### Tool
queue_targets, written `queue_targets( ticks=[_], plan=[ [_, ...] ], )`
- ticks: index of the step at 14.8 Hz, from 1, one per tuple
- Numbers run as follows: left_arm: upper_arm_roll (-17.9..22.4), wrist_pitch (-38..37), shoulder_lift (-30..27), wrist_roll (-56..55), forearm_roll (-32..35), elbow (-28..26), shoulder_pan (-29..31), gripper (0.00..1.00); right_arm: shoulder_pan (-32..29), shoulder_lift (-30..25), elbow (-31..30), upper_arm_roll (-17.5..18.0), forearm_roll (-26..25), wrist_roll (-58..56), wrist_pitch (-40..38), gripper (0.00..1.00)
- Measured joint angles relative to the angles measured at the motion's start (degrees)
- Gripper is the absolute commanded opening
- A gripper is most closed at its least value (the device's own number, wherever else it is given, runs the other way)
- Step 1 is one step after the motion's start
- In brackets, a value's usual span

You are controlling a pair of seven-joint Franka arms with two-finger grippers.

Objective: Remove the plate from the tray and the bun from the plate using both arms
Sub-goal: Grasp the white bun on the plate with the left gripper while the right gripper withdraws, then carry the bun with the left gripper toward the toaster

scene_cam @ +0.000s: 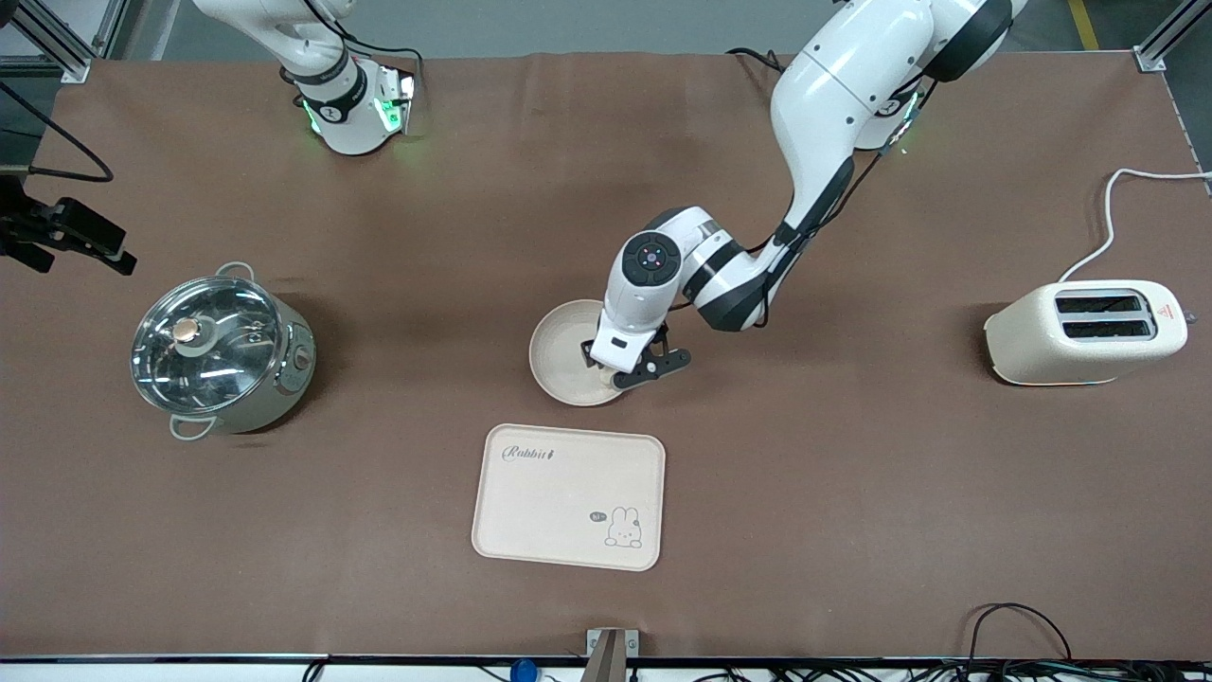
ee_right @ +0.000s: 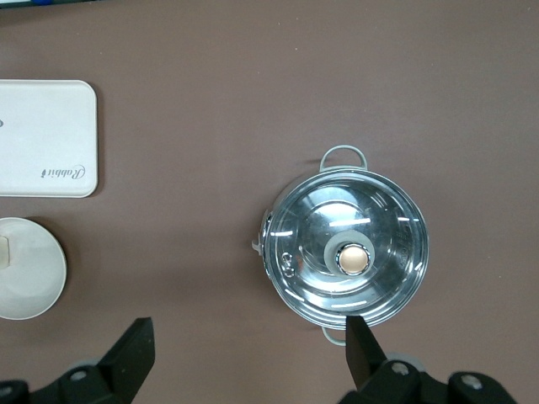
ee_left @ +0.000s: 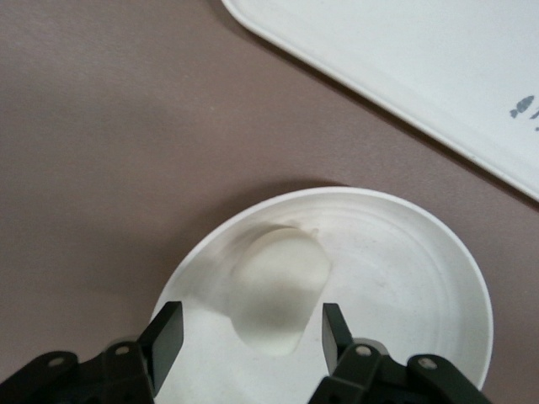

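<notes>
Two glossy white arms [scene_cam: 824,114] carry black joint bands, black cables, green base lights and black hands [scene_cam: 632,365].

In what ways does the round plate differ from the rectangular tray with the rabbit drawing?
The plate is round; the tray is rectangular with rounded corners. The plate is plain, while the tray carries a rabbit drawing and the word "Rabbit". The plate holds the bun, with the open left gripper over it; the tray holds nothing. The plate is smaller and lies farther from the front camera. Both are cream, shallow and rimmed.
</notes>
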Motion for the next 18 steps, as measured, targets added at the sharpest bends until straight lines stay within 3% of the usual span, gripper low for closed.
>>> queue_targets(
  ticks=[4,9,10,18],
  plan=[
    [0.2,2.9,1.6,0.0,1.3,0.1,-0.1,0.64,0.0,0.2,0.0,-0.2,-0.2,0.0,-0.4,1.00],
    [0.2,3.1,2.0,0.0,1.4,0.3,-0.1,0.34,-0.2,0.4,0.0,-0.9,-2.5,-1.1,-1.2,1.00],
    [0.2,3.1,2.0,0.0,1.4,0.4,-0.1,0.32,-0.2,0.4,0.0,-0.9,-2.6,-1.4,-1.8,1.00],
    [0.2,0.2,-0.3,-2.2,1.4,2.3,0.5,0.32,-0.8,0.5,-0.1,-1.2,-2.9,-1.6,-3.0,1.00]
  ],
)
